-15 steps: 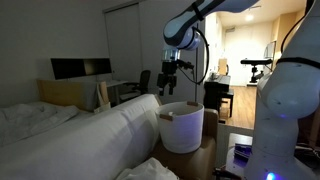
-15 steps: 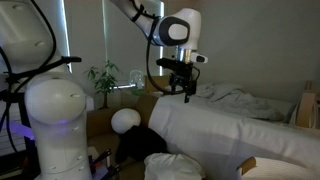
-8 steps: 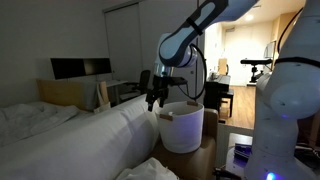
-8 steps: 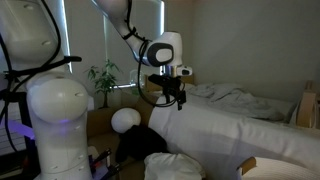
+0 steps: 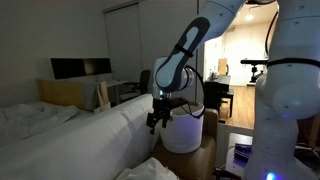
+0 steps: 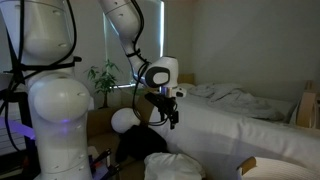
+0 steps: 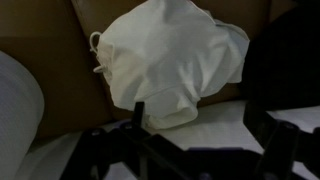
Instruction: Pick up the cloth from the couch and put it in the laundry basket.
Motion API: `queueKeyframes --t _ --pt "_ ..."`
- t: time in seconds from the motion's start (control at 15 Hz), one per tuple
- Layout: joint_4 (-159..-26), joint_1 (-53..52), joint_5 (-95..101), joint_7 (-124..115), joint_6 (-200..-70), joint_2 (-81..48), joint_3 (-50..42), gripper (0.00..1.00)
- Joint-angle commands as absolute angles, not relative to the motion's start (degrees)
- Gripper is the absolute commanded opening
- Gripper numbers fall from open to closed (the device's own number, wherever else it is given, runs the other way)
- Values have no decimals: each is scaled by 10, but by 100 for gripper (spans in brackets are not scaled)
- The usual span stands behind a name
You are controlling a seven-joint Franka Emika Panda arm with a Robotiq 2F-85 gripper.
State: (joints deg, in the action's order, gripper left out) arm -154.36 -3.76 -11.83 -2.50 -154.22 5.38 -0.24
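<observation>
A: How many of each thing does the robot have before it?

B: Nearest the wrist camera is one gripper (image 7: 200, 135) with two dark fingers (image 7: 137, 125), spread wide and holding nothing. Just past them lies one cloth (image 7: 165, 60). Further off are one couch (image 5: 90, 140) and one basket (image 5: 185, 135).

A: Where does the cloth lie?

B: In the wrist view it lies beyond the fingertips. Most of it is on a brown surface (image 7: 55, 60), and its near end is over a white strip. That brown belongs to the couch.

A: Which way does it point?

B: It is a crumpled white heap, broadest at its far edge, where its long axis runs across the view. From there it tapers to a point aimed back at the gripper, ending just beside one finger. A small loop of cord sticks out at one side.

A: And the arm?

B: In both exterior views the arm (image 5: 185, 50) bends down from above. The gripper hangs low at the couch's end, just beside the basket's wall.

A: The surface and the room?

B: The couch is brown and padded, with a white cover over its back. The basket is white, upright and open-topped, on the couch's brown seat (image 5: 212, 150). Behind them the room is dim, with a dark screen (image 5: 80, 68) and a lit doorway (image 5: 240, 50). In an exterior view a plant (image 6: 103, 78) stands by a window, and rumpled bedding (image 6: 235, 97) lies beyond the couch.
</observation>
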Motion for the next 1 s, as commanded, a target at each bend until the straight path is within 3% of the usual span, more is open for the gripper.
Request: queueKeyframes --t 0.0,0.2,0.73,0.93 --pt "-1534 -44 -171 -22 -1581 -10 8 100" --pt "-1514 -42 -232 1 -1561 -58 30 100" --pt "-1522 -32 -192 -24 -1568 -40 28 100" --pt "-1531 -33 -207 -17 -1632 -68 32 100"
